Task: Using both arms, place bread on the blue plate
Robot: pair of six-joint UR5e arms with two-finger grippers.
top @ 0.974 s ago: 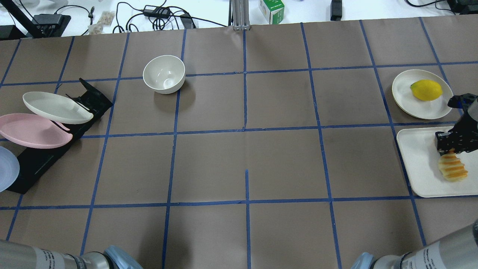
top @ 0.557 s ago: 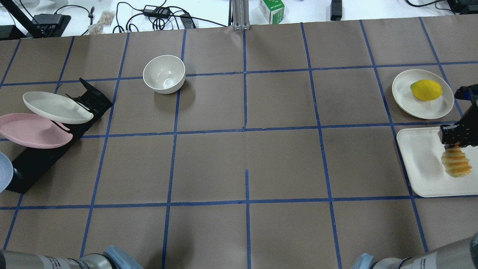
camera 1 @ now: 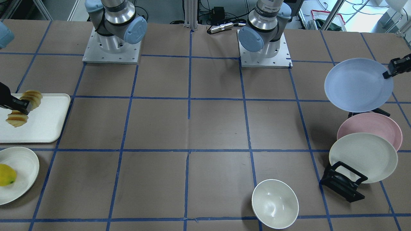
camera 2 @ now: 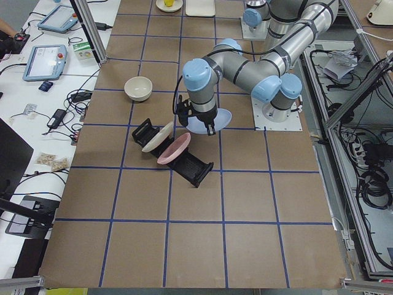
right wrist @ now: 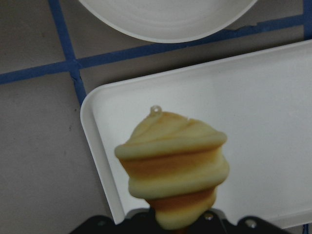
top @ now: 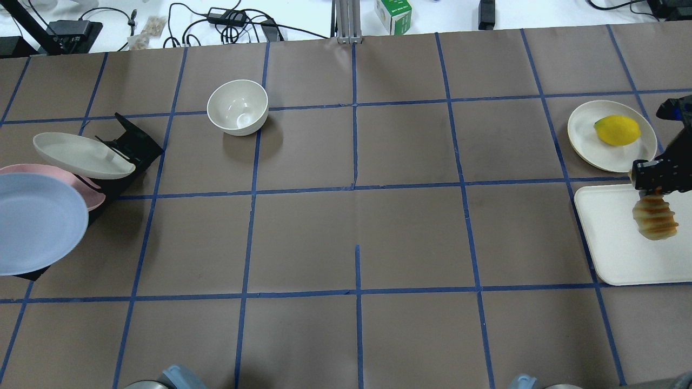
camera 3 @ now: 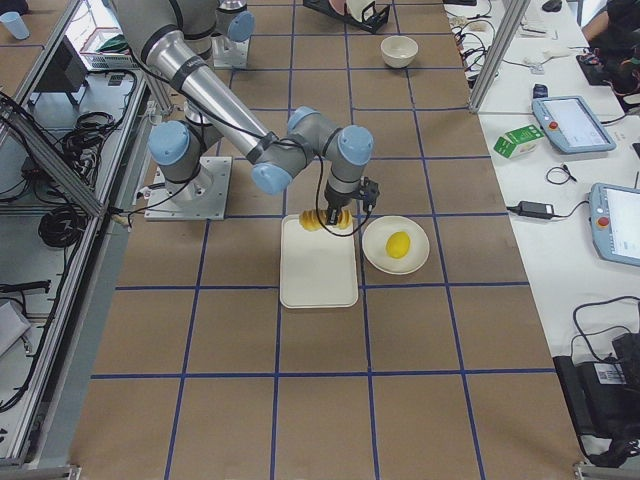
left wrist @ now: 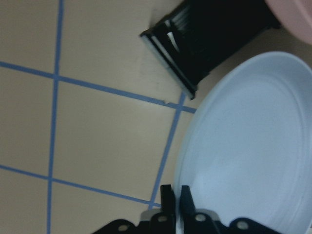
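Note:
The bread [top: 655, 219], a ridged golden and pale loaf, hangs by its middle from my right gripper [top: 656, 189], which is shut on it just above the white tray [top: 608, 243]. It also shows in the front view [camera 1: 25, 106] and fills the right wrist view [right wrist: 173, 165]. The blue plate [top: 32, 221] is held by its rim in my left gripper [camera 1: 386, 74], lifted beside the black rack [top: 132, 143]. In the left wrist view the fingers [left wrist: 168, 195] pinch the plate's edge [left wrist: 253, 146].
A cream plate [top: 586, 135] with a yellow lemon [top: 616, 129] lies beyond the tray. The rack still holds a pink plate [top: 93, 190] and a cream-white plate [top: 81, 155]. A white bowl [top: 238, 107] stands at the far left-centre.
The blue plate has come up and moved right, further into the overhead view and over the pink plate. The right gripper has lifted the bread and carried it toward the tray's far edge.

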